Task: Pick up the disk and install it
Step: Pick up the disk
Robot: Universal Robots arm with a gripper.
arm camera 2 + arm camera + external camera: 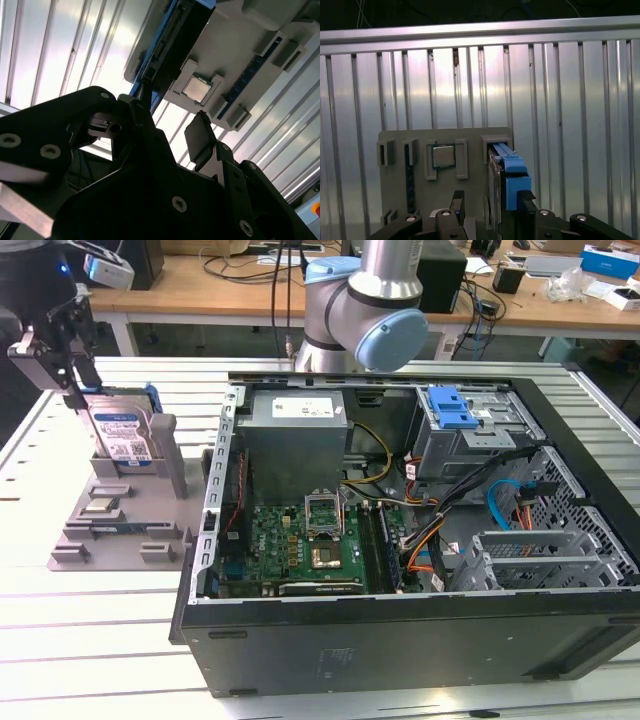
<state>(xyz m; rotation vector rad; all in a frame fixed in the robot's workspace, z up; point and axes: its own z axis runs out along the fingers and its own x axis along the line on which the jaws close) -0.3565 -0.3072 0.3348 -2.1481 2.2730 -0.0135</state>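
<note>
The disk (122, 432) stands on edge in a slot of the grey fixture (75, 540) at the exterior view's left, its white-and-blue label facing the camera and its blue carrier around it. My gripper (77, 392) hovers at the disk's upper corner, on the side away from the computer. In the first wrist view the disk's blue-framed edge (509, 172) points up between my fingers, and the gripper (491, 201) is open. One finger (526, 199) is close to the carrier and the other (458, 200) stands apart. The second wrist view shows the gripper (172, 122) just short of the disk's edge (170, 45).
An open computer case (215, 540) lies at the exterior view's right of the fixture, with the motherboard (300, 540), a grey power-supply box (295, 435) and a blue latch piece (450, 405) over the drive bay. A processor chip (443, 156) rests on the fixture. The slatted metal table (90, 630) runs all around.
</note>
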